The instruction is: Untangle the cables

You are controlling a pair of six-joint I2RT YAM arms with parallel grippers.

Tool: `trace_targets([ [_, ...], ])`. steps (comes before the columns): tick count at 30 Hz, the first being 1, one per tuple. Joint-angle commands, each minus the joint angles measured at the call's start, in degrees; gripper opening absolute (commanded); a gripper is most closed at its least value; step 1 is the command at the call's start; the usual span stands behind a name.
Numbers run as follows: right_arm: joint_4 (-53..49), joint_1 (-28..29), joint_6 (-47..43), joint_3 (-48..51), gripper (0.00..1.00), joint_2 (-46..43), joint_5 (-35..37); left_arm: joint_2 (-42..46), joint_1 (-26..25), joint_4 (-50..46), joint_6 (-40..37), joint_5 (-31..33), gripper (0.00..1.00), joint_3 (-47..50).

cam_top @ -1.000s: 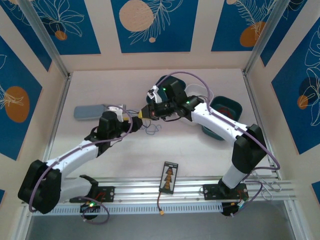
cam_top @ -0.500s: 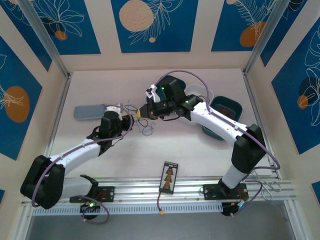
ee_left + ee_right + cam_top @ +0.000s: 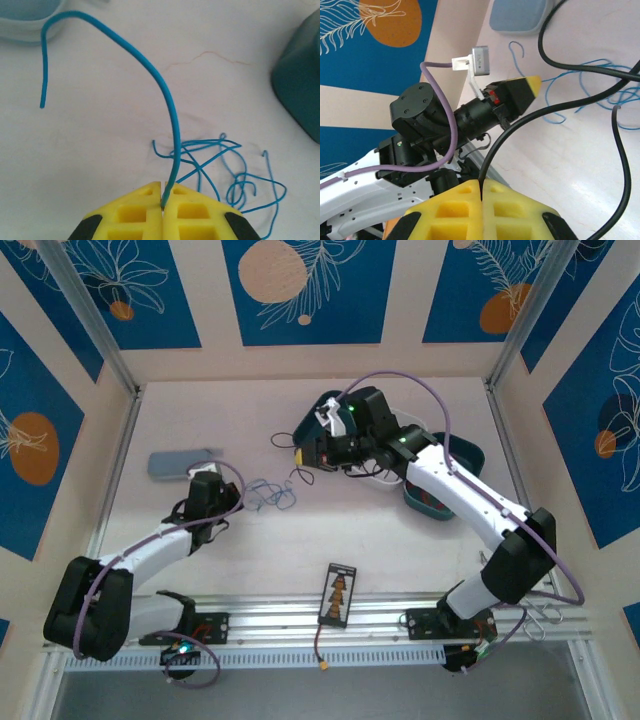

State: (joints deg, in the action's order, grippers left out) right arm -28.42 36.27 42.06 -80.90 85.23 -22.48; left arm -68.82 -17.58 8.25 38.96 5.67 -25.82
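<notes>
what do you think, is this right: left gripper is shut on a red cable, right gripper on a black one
Not quite: the left wrist view shows the left gripper shut on a blue cable, not a red one. The right gripper is shut on a black cable, as you say.

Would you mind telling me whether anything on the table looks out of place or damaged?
A faint reddish hairline mark crosses the white tabletop beyond the tangled thin blue wires; it looks like a crack or scratch, though I cannot tell which.
</notes>
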Motion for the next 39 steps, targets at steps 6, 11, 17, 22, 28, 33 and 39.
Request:
trace_targets([
  [6,-8.45,-2.59,-4.14,-0.86,0.00,-6.64,8.01,4.49,1.22,-4.81,-0.68,-0.63,0.18,0.53],
  [11,-12.49,-5.13,-6.11,-2.03,0.00,-8.24,13.29,7.42,1.18,-6.73,-1.15,-2.39,0.47,0.15],
  [17,-17.78,-8.36,-11.89,-5.92,0.00,-6.60,23.60,10.23,1.18,-9.18,-1.54,-3.95,0.66,-0.93],
  [22,-18.88,-11.70,-17.61,-9.08,0.00,-1.74,30.60,11.45,1.19,-10.61,-1.67,-4.82,0.78,-1.69],
  [28,-17.39,-16.14,-22.60,-11.43,0.00,6.09,35.79,12.45,1.17,-13.66,-2.39,-4.76,0.99,-2.79],
  [33,-16.35,-18.04,-25.08,-12.64,0.00,12.87,39.96,12.72,1.22,-15.61,-3.01,-4.16,1.00,-3.38],
  [39,-16.70,-19.12,-24.19,-13.18,0.00,20.11,39.12,12.70,1.15,-16.84,-3.31,-3.60,1.00,-4.06],
])
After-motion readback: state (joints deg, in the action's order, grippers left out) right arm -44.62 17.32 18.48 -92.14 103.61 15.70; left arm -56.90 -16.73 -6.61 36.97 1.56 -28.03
